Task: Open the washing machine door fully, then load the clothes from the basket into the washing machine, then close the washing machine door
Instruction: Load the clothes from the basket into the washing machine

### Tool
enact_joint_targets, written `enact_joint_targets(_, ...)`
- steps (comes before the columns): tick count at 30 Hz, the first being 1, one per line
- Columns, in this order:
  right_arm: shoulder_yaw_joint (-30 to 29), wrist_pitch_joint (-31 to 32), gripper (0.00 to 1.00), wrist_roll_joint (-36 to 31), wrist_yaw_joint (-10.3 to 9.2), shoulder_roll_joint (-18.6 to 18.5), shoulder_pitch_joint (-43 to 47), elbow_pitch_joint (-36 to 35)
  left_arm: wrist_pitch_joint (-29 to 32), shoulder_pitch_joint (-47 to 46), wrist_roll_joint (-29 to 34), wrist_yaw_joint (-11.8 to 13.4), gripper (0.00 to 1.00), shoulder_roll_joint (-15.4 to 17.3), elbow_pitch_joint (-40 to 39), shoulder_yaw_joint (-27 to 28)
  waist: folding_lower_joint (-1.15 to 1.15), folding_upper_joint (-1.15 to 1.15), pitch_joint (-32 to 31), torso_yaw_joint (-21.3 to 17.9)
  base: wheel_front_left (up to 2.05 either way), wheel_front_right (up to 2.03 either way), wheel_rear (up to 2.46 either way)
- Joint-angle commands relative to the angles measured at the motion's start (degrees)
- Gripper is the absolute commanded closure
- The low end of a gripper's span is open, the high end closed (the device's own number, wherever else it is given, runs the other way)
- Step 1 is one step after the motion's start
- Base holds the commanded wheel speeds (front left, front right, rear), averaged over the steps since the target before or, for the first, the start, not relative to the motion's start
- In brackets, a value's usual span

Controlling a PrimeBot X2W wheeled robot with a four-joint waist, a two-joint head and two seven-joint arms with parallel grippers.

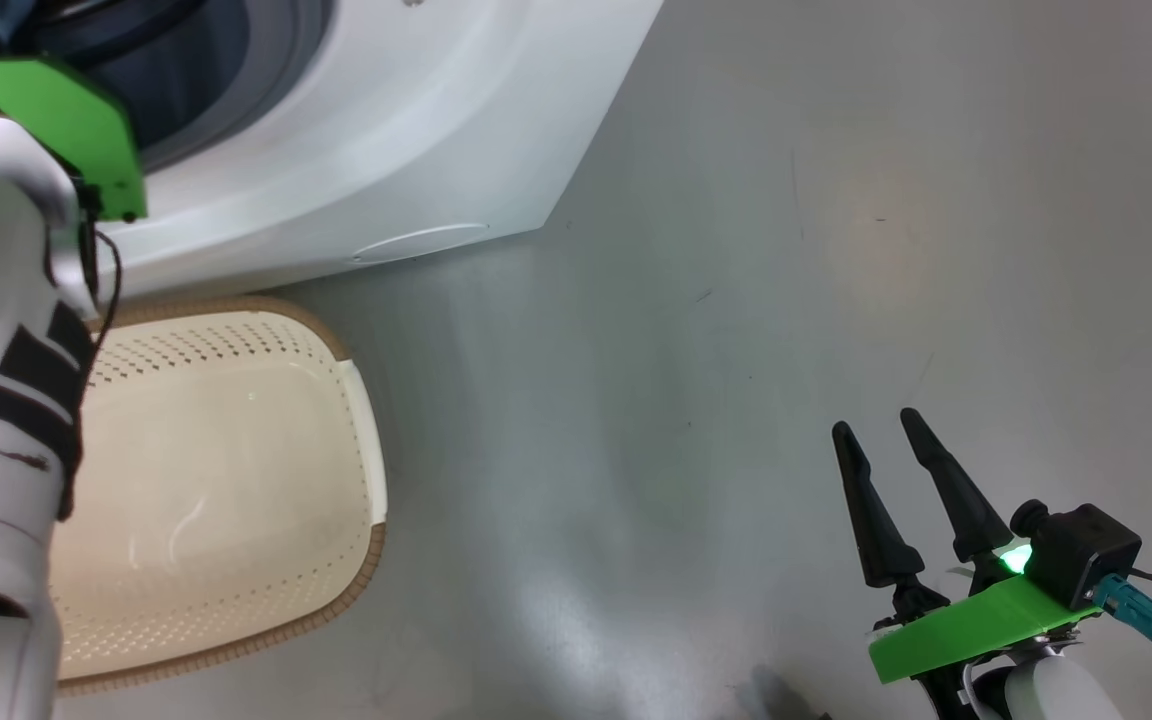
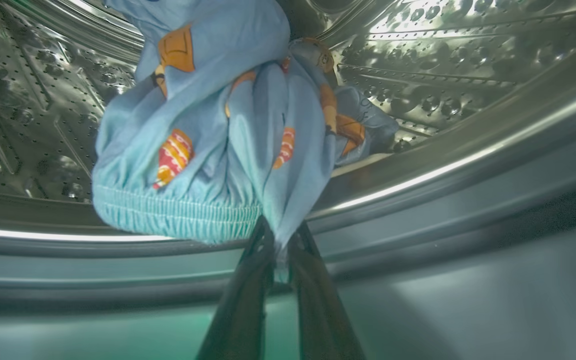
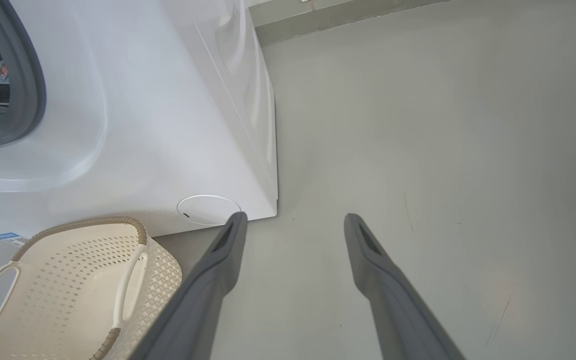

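**newbie_q:** where are the clothes (image 2: 208,130) vs the left gripper (image 2: 282,242)?

**washbot_fan:** bunched right at its tips, inside the washer drum (image 2: 468,65), fingers squeezed together on a fold. right gripper (image 1: 876,423) is spread wide over the floor (image 1: 736,300), well apart from the basket (image 1: 236,350).

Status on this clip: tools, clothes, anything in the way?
Left tool pinching the clothes inside the drum. Right tool open above the floor. Basket looks empty. No obstruction seen.
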Motion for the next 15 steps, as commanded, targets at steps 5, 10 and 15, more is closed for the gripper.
enact_joint_targets(5,1.7,-0.3,0.0,0.6,0.09,-0.7,0.7,-0.9,-1.9,-2.3,-0.2,1.7,1.0,4.1,-0.4,0.7,0.0,0.0,0.0,-0.6,0.0,0.0,0.0)
enact_joint_targets(10,2.8,-0.3,0.0,0.7,0.09,-1.0,1.4,-0.5,-5.6,-3.3,-2.2,3.9,1.0,5.9,-0.6,3.0,0.0,0.0,-0.6,-1.6,0.0,0.0,0.0)
enact_joint_targets(15,3.9,-0.3,0.0,0.7,0.09,-1.7,3.1,-0.2,-7.0,-4.0,-2.7,5.1,1.0,8.1,-0.6,3.6,0.0,0.0,-0.9,-3.1,0.0,0.0,0.0)
